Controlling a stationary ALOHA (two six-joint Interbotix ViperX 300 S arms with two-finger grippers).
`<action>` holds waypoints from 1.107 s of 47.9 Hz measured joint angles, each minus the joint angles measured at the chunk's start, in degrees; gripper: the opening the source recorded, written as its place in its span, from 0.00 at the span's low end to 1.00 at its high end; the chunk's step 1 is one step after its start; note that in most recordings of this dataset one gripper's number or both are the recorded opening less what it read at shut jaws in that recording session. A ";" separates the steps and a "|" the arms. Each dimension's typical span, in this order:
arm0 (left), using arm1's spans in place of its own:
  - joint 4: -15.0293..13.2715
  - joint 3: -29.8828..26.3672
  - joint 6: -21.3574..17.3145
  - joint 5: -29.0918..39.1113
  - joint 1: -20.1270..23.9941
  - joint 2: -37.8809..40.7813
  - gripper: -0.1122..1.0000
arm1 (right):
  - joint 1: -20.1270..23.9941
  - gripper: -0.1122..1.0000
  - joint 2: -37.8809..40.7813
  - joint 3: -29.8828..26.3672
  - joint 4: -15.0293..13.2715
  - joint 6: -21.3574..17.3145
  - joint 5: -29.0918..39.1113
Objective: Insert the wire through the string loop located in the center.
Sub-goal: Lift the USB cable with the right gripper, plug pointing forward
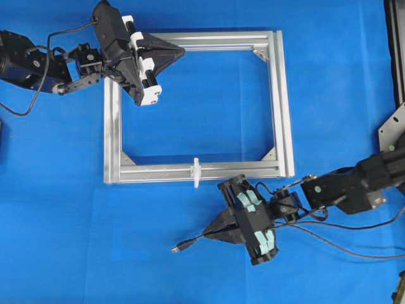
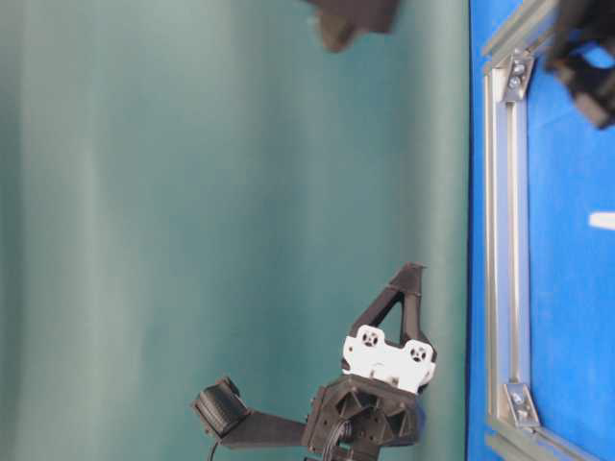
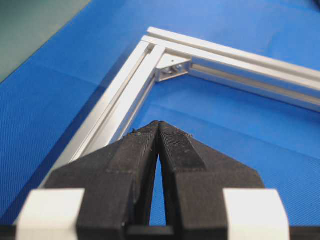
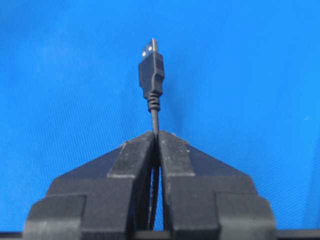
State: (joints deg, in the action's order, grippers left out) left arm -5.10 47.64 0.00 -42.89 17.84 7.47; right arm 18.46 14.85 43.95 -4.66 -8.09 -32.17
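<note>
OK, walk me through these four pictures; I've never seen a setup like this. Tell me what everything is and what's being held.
Two robot arms work over a blue table. One picture looks down from above; one looks from table level, turned sideways; the other two come from cameras on the arms' wrists. A silver frame lies on the table, with a small white string loop standing on its near rail. The right gripper is shut on the wire, just behind its plug. The left gripper is shut on nothing, over the frame's corner.

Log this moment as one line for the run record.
right tool: shut on wire | left tool: shut, empty, over frame corner | string loop: not threaded
</note>
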 measured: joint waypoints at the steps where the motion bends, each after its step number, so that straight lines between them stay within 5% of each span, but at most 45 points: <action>1: -0.09 0.00 0.00 0.00 0.00 0.00 0.10 | 0.00 0.08 -0.62 0.00 0.00 0.00 0.70; 21: 0.00 0.00 0.00 0.00 0.00 0.00 0.10 | 0.09 0.08 -10.37 -2.90 0.09 0.00 15.73; 53: 0.00 0.00 0.00 0.00 0.00 0.00 0.10 | 0.18 0.08 -10.63 -3.25 0.00 0.09 16.17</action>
State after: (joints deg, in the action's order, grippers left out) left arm -5.10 47.64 0.00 -42.89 17.84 7.47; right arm 18.63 4.22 40.69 -4.66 -8.00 -16.00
